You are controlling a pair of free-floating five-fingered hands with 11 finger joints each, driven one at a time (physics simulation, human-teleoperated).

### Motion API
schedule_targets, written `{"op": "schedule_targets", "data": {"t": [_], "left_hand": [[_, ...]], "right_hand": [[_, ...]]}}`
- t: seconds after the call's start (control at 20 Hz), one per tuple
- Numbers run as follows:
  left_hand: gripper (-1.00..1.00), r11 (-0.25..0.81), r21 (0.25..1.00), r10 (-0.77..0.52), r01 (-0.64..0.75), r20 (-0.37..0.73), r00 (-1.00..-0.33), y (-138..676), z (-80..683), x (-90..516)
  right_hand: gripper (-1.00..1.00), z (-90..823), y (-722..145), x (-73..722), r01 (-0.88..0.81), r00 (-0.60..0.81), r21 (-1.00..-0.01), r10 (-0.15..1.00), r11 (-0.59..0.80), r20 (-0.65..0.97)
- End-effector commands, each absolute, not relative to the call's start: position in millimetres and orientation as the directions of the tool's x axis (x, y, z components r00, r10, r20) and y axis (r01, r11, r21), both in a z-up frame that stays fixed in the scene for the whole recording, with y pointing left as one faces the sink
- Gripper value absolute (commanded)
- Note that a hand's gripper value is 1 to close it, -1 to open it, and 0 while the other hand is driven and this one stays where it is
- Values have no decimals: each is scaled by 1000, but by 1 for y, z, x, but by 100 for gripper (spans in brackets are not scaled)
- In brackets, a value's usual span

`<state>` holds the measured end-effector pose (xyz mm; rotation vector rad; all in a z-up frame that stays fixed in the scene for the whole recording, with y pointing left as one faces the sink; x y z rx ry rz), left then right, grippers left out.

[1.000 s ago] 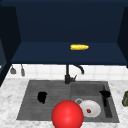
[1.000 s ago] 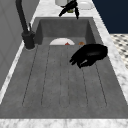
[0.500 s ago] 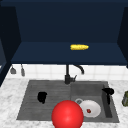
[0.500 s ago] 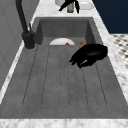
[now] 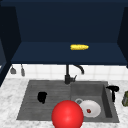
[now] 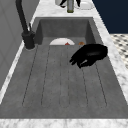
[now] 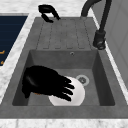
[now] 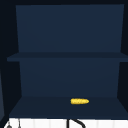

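Note:
My left hand hovers over the ribbed drainboard at the sink's left, fingers loosely hanging and holding nothing; in the left side view the left hand is near the drainboard's front edge. My right hand hangs at the basin's right rim. Close in the right side view, the right hand has relaxed fingers spread above a white plate and holds nothing. The plate lies in the basin with a small red spot on it. A red ball shows at the sink's front edge.
A black faucet stands behind the sink's middle. A yellow corn cob lies on the dark shelf above. A green bottle stands on the counter right of the sink. Two utensils hang on the tiled wall at left.
The right hand has drifted slightly to the right, toward the basin's right rim. The left hand has not moved.

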<state>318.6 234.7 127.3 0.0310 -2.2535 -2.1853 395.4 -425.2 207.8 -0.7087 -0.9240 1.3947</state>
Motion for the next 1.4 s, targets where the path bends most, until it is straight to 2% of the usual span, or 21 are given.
{"op": "schedule_targets", "data": {"t": [0.0, 0.55, 1.15, 1.35], "left_hand": [[0, 31, 999, -16, -13, -12, -1000, 235, 127, 319], [0, 31, 999, -16, -13, -12, -1000, 235, 127, 319], [0, 31, 999, -16, -13, -12, -1000, 235, 127, 319], [0, 31, 999, -16, -13, -12, -1000, 235, 127, 319]], "right_hand": [[-100, 224, -442, 395, -536, -52, -839, 988, 97, 147], [-100, 271, -490, 395, -603, -44, -790, 984, 110, 171], [-100, 294, -502, 383, -735, -32, -673, 987, 83, 156], [-100, 295, -503, 385, -722, -31, -687, 989, 78, 146]]}}
